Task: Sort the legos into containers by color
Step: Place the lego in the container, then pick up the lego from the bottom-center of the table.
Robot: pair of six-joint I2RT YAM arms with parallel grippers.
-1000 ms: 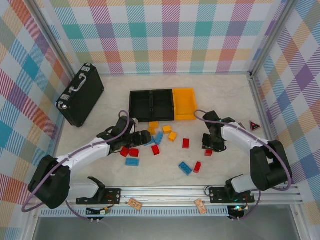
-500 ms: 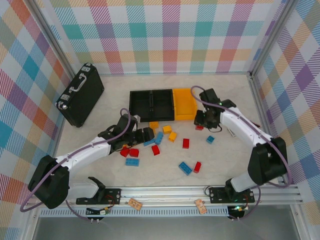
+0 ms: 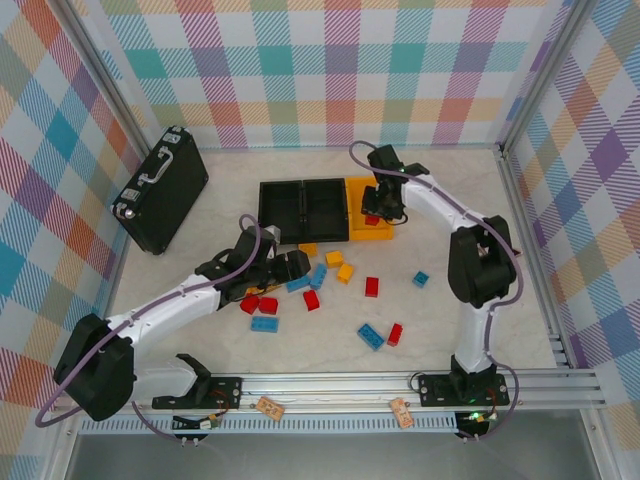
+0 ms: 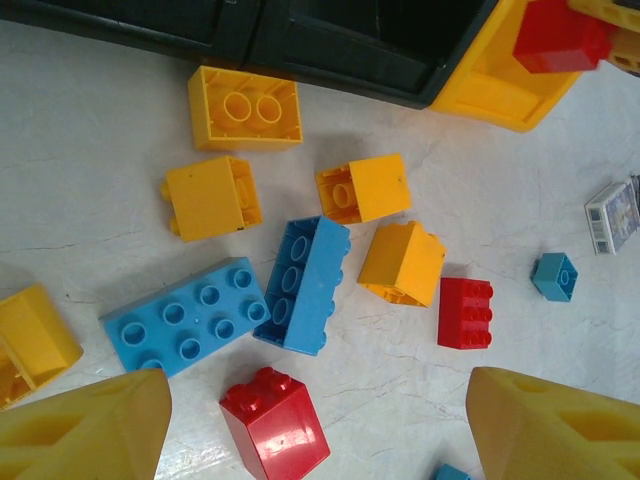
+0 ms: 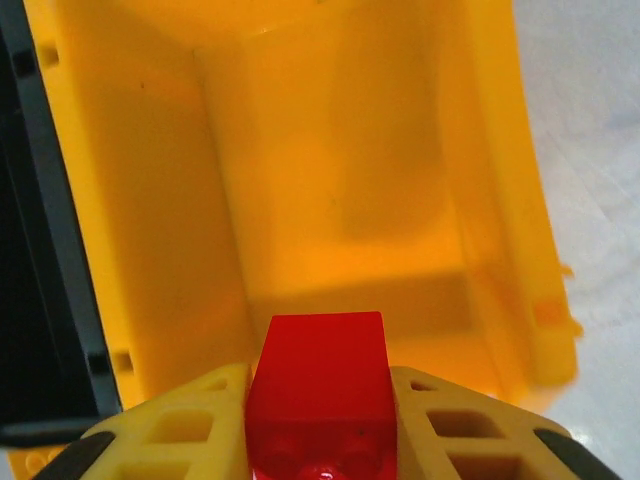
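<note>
1. Presently the right gripper [image 5: 320,400] is closed on a red brick [image 5: 320,365], with its yellow fingers [image 5: 190,430] pressed against the brick's two sides.
2. The red brick hangs over the open yellow-orange bin [image 5: 340,150], and the bin's inner floor lies directly beyond it in the right wrist view. It cannot be determined whether the brick touches the bin.
3. In the top view, the yellow-orange bin is the right-hand end of a row of three at the far middle of the table [image 3: 320,352]. The two black bins [image 3: 302,210] stand against its left side.
4. The left gripper [image 4: 320,430] stands wide open, low over the scattered pile in front of the black bins.
5. Under the left gripper, the left wrist view shows:
   - two loose red bricks [image 4: 275,425], one of them between the spread fingers;
   - a blue eight-stud brick [image 4: 185,325] just beside a second blue brick [image 4: 303,285];
   - several yellow-orange bricks [image 4: 210,198] nearer the bins;
   - a small blue brick [image 4: 554,276] off to the right.
6. In the top view, more loose bricks lie nearer the arm bases, among them a blue one [image 3: 370,336] just beside a red one [image 3: 395,334].
7. A black briefcase [image 3: 160,188] stands at the far left, well apart from the bins.
</note>
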